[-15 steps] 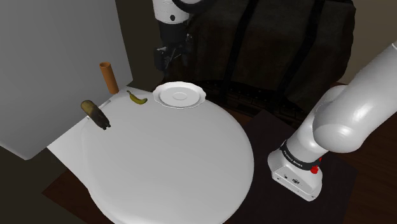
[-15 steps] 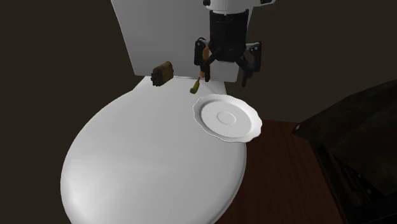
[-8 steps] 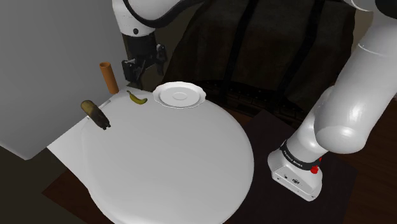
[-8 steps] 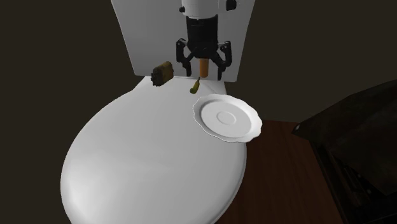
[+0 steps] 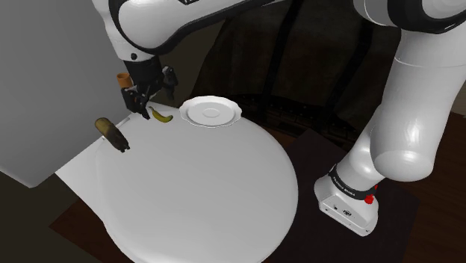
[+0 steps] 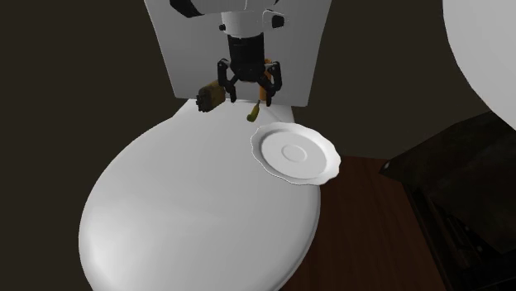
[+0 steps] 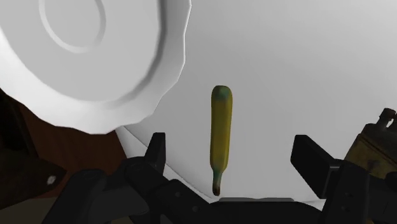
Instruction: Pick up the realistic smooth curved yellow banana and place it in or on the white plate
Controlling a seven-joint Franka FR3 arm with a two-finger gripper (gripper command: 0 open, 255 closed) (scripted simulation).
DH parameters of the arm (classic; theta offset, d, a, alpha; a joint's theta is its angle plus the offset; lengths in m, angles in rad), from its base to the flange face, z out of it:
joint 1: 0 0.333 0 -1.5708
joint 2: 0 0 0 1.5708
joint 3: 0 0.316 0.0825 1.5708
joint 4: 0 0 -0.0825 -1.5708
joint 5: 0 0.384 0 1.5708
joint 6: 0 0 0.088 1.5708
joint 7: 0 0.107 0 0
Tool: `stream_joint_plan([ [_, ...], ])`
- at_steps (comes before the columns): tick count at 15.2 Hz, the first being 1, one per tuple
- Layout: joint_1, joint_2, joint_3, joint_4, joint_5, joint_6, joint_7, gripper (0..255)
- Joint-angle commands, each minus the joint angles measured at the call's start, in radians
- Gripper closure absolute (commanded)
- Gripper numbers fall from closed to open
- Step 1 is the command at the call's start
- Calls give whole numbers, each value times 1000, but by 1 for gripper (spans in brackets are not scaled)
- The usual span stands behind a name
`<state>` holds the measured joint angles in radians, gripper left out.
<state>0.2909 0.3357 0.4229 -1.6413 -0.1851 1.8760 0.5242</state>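
Note:
A small yellow banana (image 5: 160,114) with darkened ends lies on the white round table, just off the rim of the white scalloped plate (image 5: 212,112) toward the shoulder view's left. My gripper (image 5: 153,96) hangs open a little above the banana. In the wrist view the banana (image 7: 221,137) lies lengthwise in the gap between the two spread fingers (image 7: 156,149), touching neither, and the plate (image 7: 95,57) sits off to one side. From the second exterior view the gripper (image 6: 246,89) hovers over the banana (image 6: 254,113), with the plate (image 6: 295,154) nearer the camera.
A dark brown lumpy object (image 5: 112,134) lies on the table (image 5: 202,187) beyond the banana, near the grey wall panel. An orange-brown cylinder (image 5: 123,77) stands behind the gripper, partly hidden. The robot's base (image 5: 351,198) sits at the shoulder view's lower right.
The arm swung toward the shoulder view's left and came down, carrying the open gripper from above the plate's far side to over the banana. Nothing on the table moved.

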Motion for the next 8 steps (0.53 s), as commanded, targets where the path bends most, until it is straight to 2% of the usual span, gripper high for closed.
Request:
stream_joint_plan([
  [1,0,4,-1,-21,-3,25,3,0],
  [8,-2,11,-3,-47,-8,56,6,0],
])
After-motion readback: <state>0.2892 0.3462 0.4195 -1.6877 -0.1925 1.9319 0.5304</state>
